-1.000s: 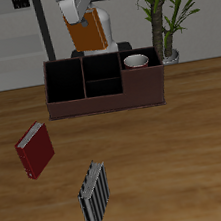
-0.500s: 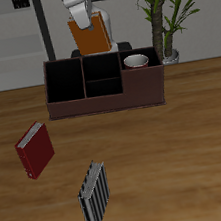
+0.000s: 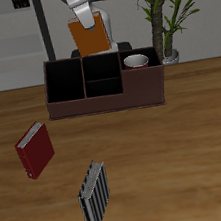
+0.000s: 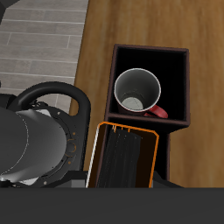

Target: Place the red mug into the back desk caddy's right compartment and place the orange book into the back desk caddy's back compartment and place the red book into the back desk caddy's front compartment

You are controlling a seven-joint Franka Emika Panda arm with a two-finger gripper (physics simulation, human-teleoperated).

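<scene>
Grey-and-black striped book (image 3: 94, 196) stands nearest the table's front edge, upright on the wooden table (image 3: 182, 162), spine angled slightly off square. Farther back and apart from it stands the red book (image 3: 35, 150), also upright on the wood, tilted, pale page edges showing along one side. Neither book touches the other or the organiser.

Behind both stands the back desk caddy (image 3: 106, 101), a long dark maroon box. Its front compartment (image 3: 103, 86) and back compartment (image 3: 100, 67) sit in the middle, one behind the other; both look dark inside, with no contents I can make out. The right compartment (image 4: 178, 83) holds the red mug (image 4: 138, 93), upright, white interior facing up, handle pointing toward one wall.

Above and behind the caddy the gripper (image 3: 83, 19) hangs in the air, clamped on the top edge of the orange book (image 3: 91, 36). The book hangs roughly upright, slightly tilted, clear of the caddy's rim. In the wrist view the orange book (image 4: 123, 158) shows edge-on with its cover outlining dark pages, just beside the mug's compartment.

Potted plant (image 3: 163, 13) stands behind the caddy's mug end.
</scene>
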